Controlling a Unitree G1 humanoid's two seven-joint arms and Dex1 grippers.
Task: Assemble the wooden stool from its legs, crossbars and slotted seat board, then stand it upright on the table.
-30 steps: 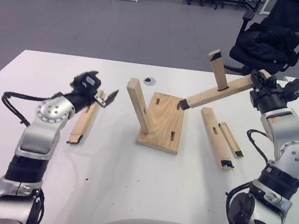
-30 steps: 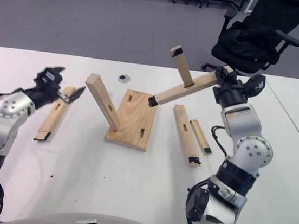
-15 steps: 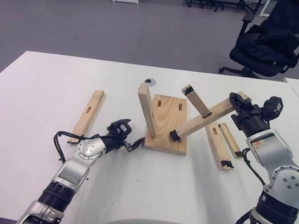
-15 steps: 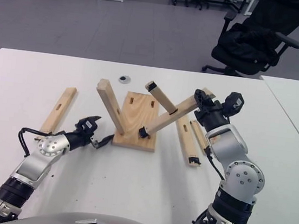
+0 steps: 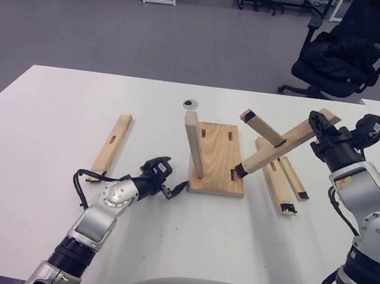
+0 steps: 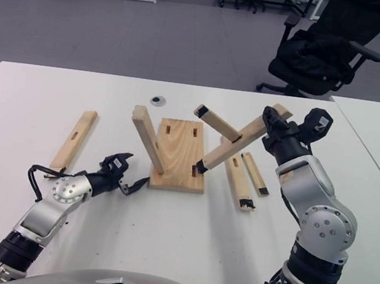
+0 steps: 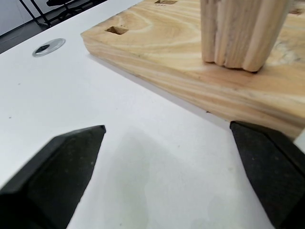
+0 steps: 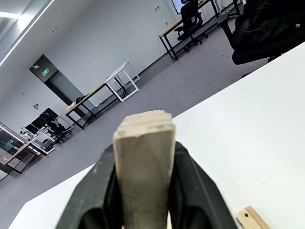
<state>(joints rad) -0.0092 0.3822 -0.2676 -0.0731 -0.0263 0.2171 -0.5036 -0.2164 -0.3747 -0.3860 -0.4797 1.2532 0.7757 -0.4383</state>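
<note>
Your smooth white bench [image 5: 55,111] carries the grained, slotted seat board [image 5: 220,152] centrally, one square leg [image 5: 195,143] upright in it. Right pincer [image 8: 144,157] clamps a tilted leg [image 5: 276,149], black-capped end at the board. Left pincer [image 7: 167,126] gapes empty just left.

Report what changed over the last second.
The left gripper swung from the loose leg at left down to the table beside the seat board, open. The right gripper swung the crossbar leg, its foot now by the board's near right corner. Grip and loose pieces stayed; the upright leg shifted right with the board.
</note>
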